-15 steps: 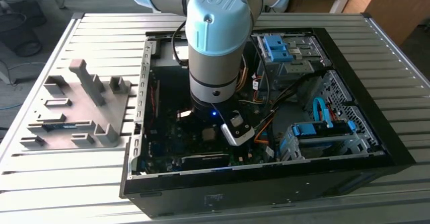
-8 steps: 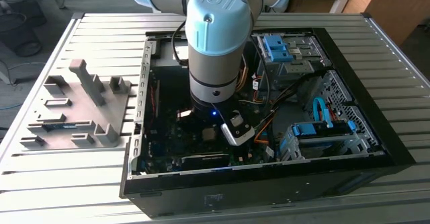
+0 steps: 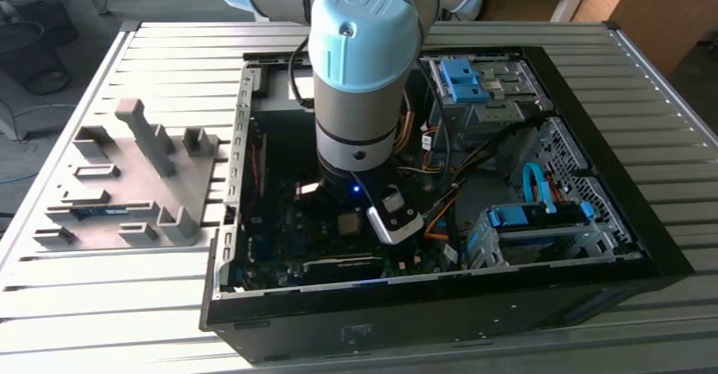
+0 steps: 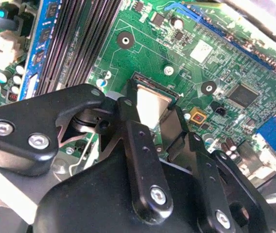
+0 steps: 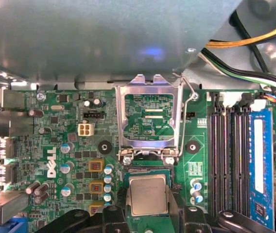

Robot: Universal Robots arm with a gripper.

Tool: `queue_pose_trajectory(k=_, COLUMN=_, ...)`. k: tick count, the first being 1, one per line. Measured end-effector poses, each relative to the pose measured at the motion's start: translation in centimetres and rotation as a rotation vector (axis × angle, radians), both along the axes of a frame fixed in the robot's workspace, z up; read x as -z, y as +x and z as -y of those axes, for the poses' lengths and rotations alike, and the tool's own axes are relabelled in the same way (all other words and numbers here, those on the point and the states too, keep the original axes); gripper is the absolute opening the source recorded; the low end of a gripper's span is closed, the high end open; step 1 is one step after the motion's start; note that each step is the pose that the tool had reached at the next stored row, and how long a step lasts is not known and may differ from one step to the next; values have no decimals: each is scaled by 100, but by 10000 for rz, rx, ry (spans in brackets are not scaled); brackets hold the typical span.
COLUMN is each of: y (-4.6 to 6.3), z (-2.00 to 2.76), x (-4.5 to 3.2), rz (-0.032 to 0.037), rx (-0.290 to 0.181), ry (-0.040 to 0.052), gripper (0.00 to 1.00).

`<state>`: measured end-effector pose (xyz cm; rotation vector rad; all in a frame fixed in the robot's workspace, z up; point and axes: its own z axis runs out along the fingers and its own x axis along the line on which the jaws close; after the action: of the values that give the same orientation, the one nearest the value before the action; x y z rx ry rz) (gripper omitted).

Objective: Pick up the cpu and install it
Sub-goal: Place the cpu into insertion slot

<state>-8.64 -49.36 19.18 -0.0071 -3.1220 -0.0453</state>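
We see the pincer (image 4: pixel 152 114) clenched on the one chip (image 5: pixel 148 194). One of its fingers (image 4: pixel 127 110) presses on each of two sides, so the flat top is level. The chip is right over the black socket (image 5: pixel 147 170) on the green board (image 5: pixel 70 145), inside the open computer case (image 3: pixel 628 265) on the worktop (image 3: pixel 168 55). The one metal lid (image 5: pixel 150 90) is flipped up, so nothing blocks the way in. We cannot tell if the chip touches the socket. We count two fingers, one arm (image 3: pixel 359 71) and one blue memory stick (image 5: pixel 259 155).
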Motion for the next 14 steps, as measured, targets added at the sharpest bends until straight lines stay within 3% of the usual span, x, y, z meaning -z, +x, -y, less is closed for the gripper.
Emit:
queue_pose_trajectory(k=3, y=0, z=2, x=0, rz=-1, rx=295, ry=-1, gripper=44)
queue_pose_trajectory(k=14, y=-1, z=11, x=17, rz=-1, rx=279, ry=-5, gripper=44)
